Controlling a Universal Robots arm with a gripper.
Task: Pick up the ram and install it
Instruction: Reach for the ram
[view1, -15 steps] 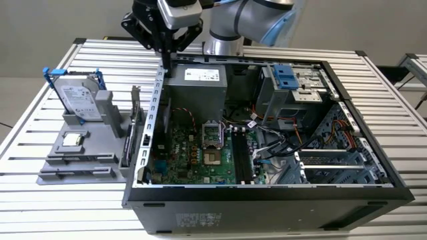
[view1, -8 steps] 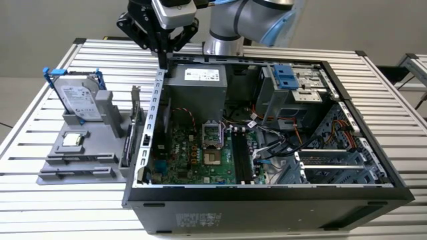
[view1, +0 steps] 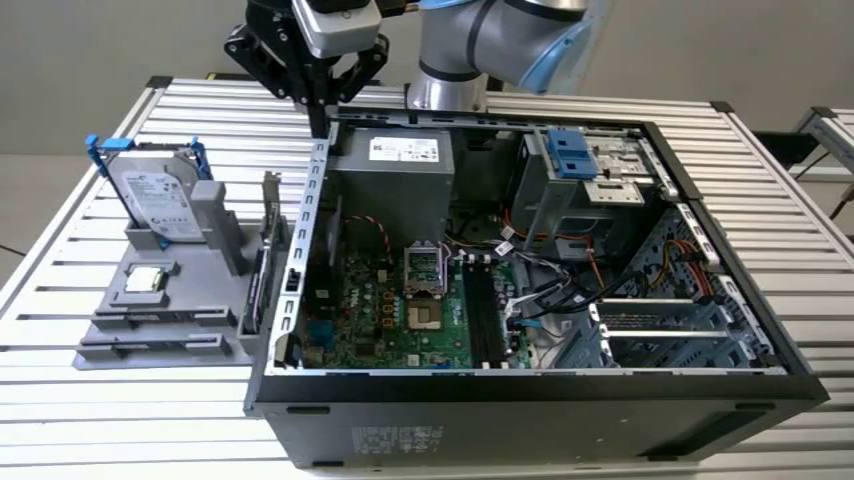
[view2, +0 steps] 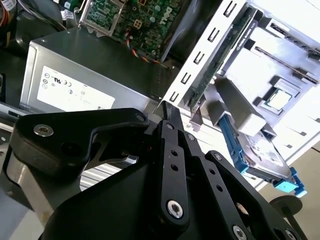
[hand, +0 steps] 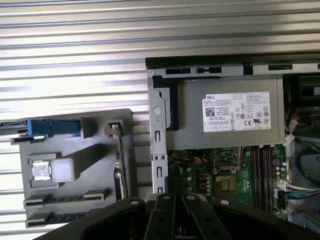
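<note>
My gripper (view1: 320, 128) hangs shut over the back end of the open computer case's side wall (view1: 315, 210), its fingertips together with nothing visible between them. In both wrist views the gripper (view2: 166, 107) (hand: 172, 188) tapers to a closed point above that wall. The motherboard (view1: 394, 310) lies inside the case with its long dark memory slots (view1: 481, 310) (hand: 260, 175). Left of the case a grey holder tray (view1: 167, 295) has two long dark grooves (view1: 158, 318) (hand: 65, 197) at its front. I cannot make out the ram as a separate stick in the grooves or the slots.
The tray carries an upright hard drive (view1: 158, 195), a square silver processor (view1: 144, 280) and a card with a metal bracket (view1: 264, 270) standing beside the case wall. A grey power supply (view1: 394, 165) fills the case's back corner. Loose cables (view1: 561, 285) lie right of the motherboard.
</note>
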